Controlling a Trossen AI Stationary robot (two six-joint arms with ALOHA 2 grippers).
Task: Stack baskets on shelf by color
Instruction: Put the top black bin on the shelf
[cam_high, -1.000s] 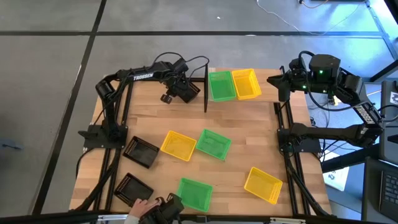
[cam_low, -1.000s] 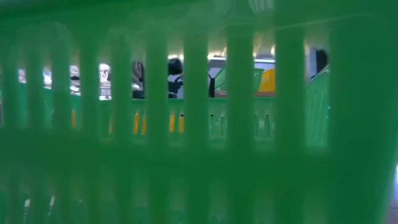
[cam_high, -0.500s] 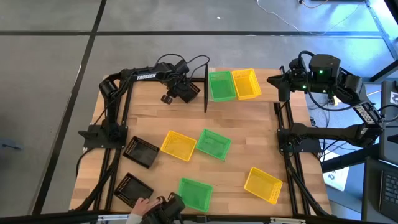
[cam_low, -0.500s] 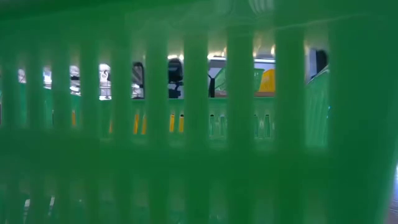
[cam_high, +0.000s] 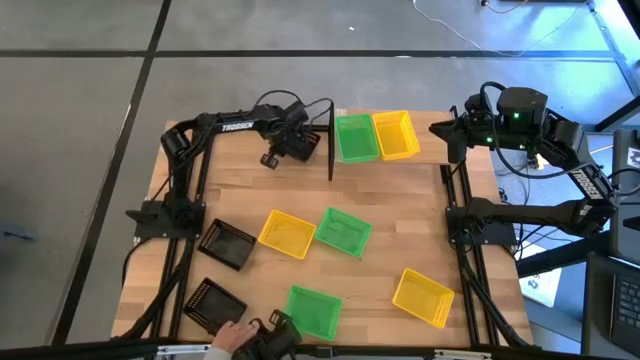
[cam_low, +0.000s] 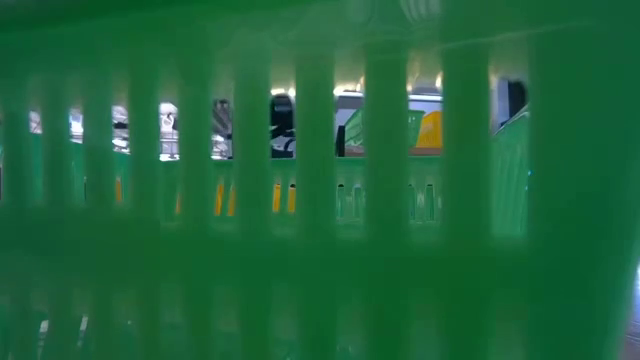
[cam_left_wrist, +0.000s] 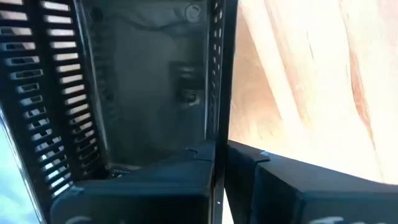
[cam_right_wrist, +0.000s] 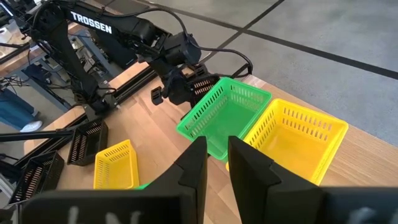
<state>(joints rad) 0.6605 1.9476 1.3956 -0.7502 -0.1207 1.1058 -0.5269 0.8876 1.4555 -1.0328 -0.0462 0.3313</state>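
Shelf (cam_high: 420, 135) carries a green basket (cam_high: 355, 138) (empty) beside a yellow basket (cam_high: 396, 134).

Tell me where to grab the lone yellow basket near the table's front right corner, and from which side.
Take the yellow basket by one long wall's rim, coming straight down, one finger inside, one outside. It sits upright, mouth up, skewed to the table edges, so the wrist likely needs turning. The left gripper holds a black basket at the far side.
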